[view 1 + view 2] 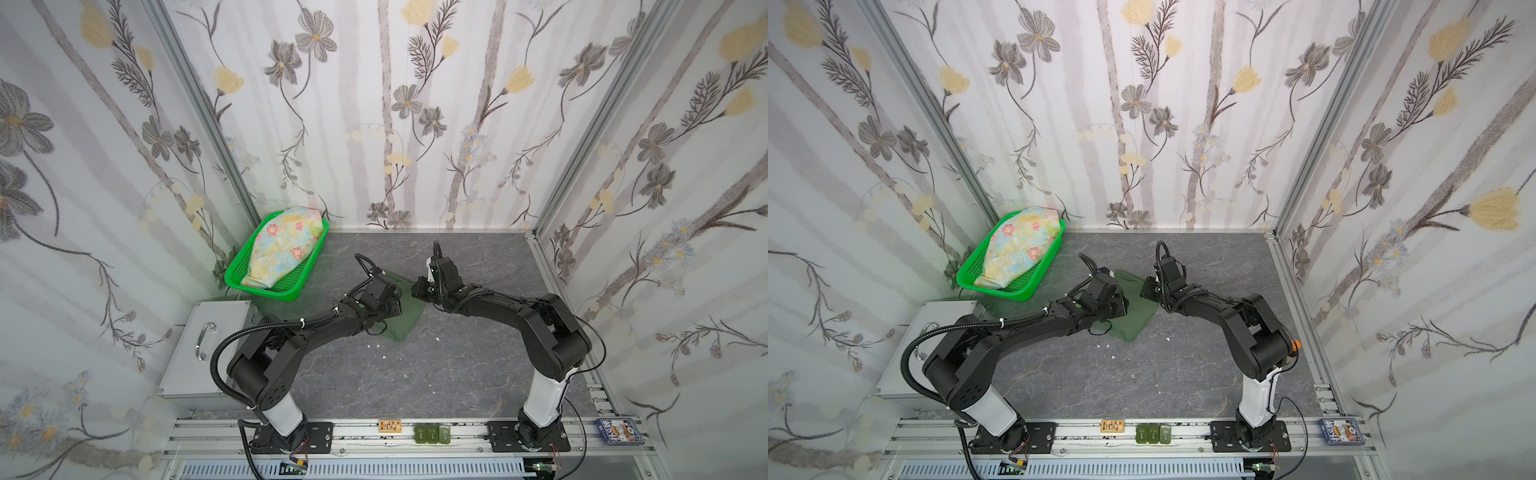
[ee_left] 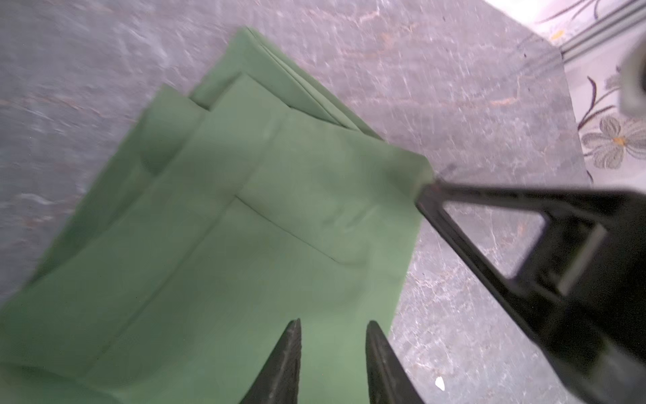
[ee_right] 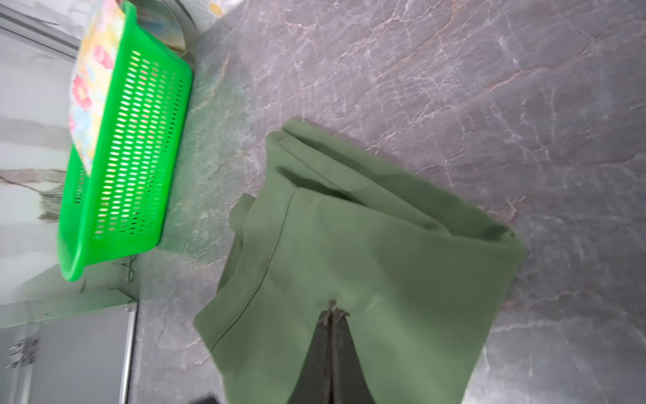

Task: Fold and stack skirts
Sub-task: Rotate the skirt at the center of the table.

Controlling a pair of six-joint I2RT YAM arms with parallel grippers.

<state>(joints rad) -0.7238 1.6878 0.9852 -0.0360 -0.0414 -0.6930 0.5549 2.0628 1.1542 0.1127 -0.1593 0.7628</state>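
Both arms reach forward, elbows bent. The left arm point(image 1: 316, 322) hovers its jaws, slightly spread, over the plain olive-green cloth skirt point(image 3: 367, 262), which lies part-folded mid-tabletop point(image 1: 415, 374). The right arm's point(image 1: 490, 305) jaws are closed above it, holding nothing. The cloth looks light and limp, so corners or hems should grip best. Beyond, the pastel floral cloth skirt point(image 1: 286, 249) fills the bright green perforated plastic basket point(image 1: 257, 291).

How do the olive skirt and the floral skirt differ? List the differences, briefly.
1. The olive skirt is plain dark green; the floral skirt is pastel with pink flowers.
2. The olive skirt lies on the table; the floral skirt sits in the green basket.
3. The olive skirt is folded in flat layers; the floral skirt is a loose bundle.
Both are soft cloth.
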